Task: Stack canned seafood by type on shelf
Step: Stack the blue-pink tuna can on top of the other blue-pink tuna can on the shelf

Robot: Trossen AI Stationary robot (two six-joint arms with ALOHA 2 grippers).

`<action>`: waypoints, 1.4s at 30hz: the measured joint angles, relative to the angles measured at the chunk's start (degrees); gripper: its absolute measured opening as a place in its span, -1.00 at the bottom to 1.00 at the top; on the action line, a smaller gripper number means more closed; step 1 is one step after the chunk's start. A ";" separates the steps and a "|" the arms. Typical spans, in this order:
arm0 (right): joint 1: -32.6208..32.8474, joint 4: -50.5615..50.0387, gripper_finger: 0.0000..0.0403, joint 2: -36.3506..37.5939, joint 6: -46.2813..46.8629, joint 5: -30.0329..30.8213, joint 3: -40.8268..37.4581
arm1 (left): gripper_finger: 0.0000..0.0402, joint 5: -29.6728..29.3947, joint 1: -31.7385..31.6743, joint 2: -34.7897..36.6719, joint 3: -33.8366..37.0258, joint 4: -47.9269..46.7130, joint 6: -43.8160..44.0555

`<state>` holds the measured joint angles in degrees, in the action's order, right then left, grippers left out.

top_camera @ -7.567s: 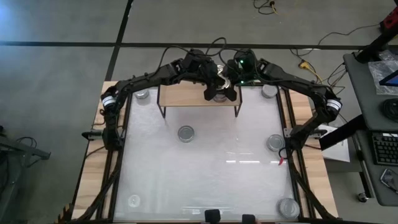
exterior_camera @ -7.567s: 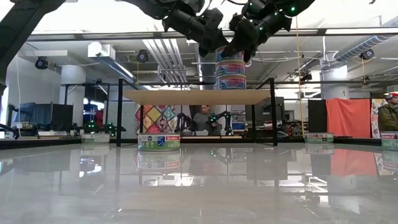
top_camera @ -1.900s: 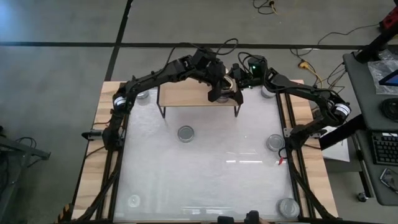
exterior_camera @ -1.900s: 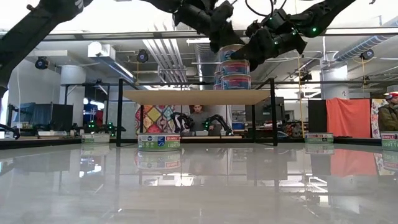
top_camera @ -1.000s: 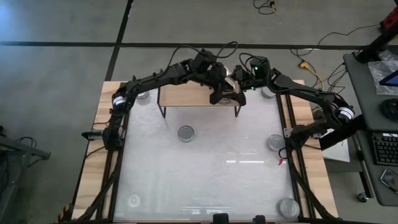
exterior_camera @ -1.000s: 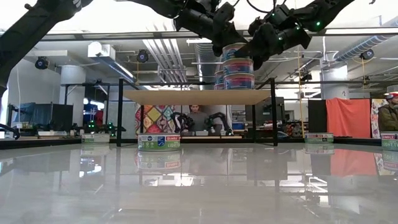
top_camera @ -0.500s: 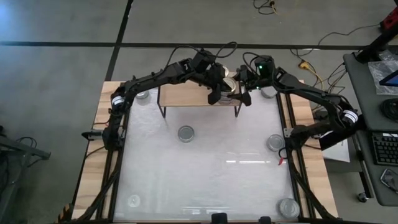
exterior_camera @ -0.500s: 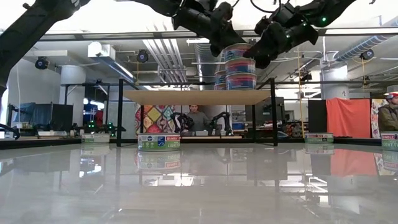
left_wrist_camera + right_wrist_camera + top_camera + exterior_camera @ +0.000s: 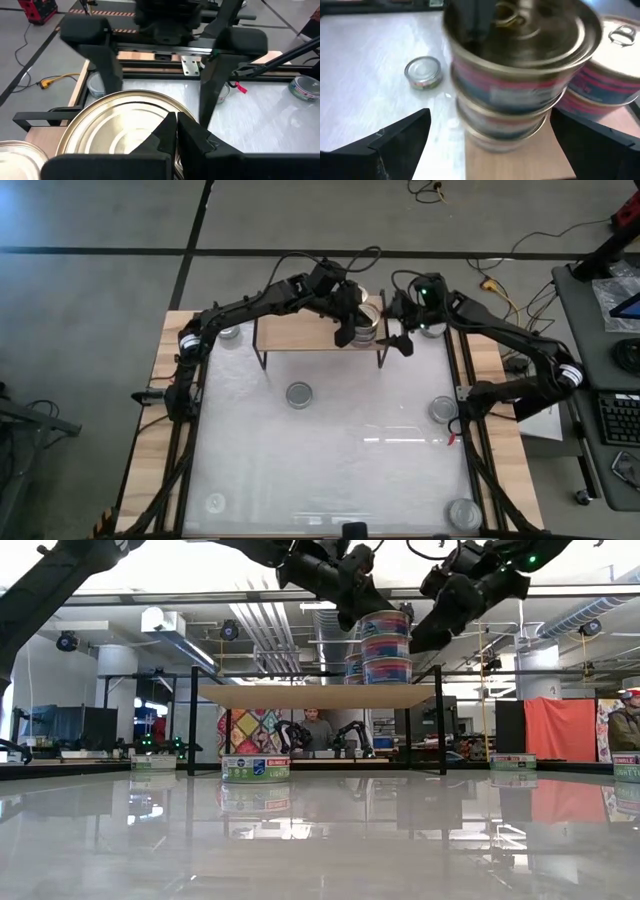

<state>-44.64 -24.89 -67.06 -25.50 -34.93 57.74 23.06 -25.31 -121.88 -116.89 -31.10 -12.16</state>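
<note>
Cans of seafood stand three high point(image 9: 385, 645) at the shelf's point(image 9: 300, 332) right end. Left gripper point(image 9: 349, 328) presses closed fingers on the top gold lid; right gripper point(image 9: 398, 338) hangs just beside the stack, fingers wide. Rigid, slick, fairly heavy tins: best gripped across the side wall.
</note>
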 joint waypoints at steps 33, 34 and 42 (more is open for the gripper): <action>5.03 -0.10 0.18 -1.56 -1.78 21.62 0.09 | -1.00 2.90 0.21 22.78 20.35 17.95 5.01; 5.03 -0.06 0.13 -1.82 -2.13 21.53 0.11 | -1.00 2.42 0.30 24.28 23.14 20.17 5.40; 5.76 1.29 -0.07 -5.13 -1.53 21.67 0.20 | -1.00 -5.81 1.09 34.27 37.04 23.14 7.74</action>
<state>-38.89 -23.60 -72.19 -27.02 -13.26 57.93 17.25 -24.23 -87.61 -79.84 -7.96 -4.42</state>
